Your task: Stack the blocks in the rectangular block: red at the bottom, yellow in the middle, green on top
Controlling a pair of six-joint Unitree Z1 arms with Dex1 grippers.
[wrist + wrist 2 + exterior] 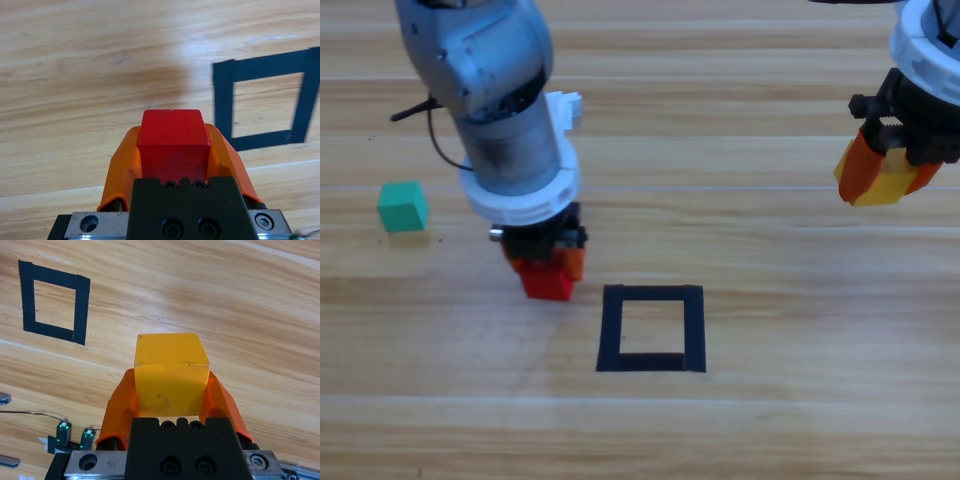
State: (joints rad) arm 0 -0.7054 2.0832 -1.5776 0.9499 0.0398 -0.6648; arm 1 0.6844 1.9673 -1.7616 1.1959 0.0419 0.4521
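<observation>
left of the rectangular block (pixel 651 329), the left gripper (pixel 548 262) clamps red (pixel 173 145); the right gripper (pixel 172 392) clamps yellow (pixel 171 375).

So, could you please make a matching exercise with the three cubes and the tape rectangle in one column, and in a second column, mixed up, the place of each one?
Things:
1. red cube
2. yellow cube
3. teal-green cube
4. black tape rectangle

Places:
A. alone on the wood at the left, with no gripper at it
B. between the jaws of the right gripper, at the right edge
C. on the table in the middle, with only bare wood within
D. between the jaws of the left gripper, just left of the tape outline

Pairs: 1-D, 2-B, 3-A, 4-C
</observation>
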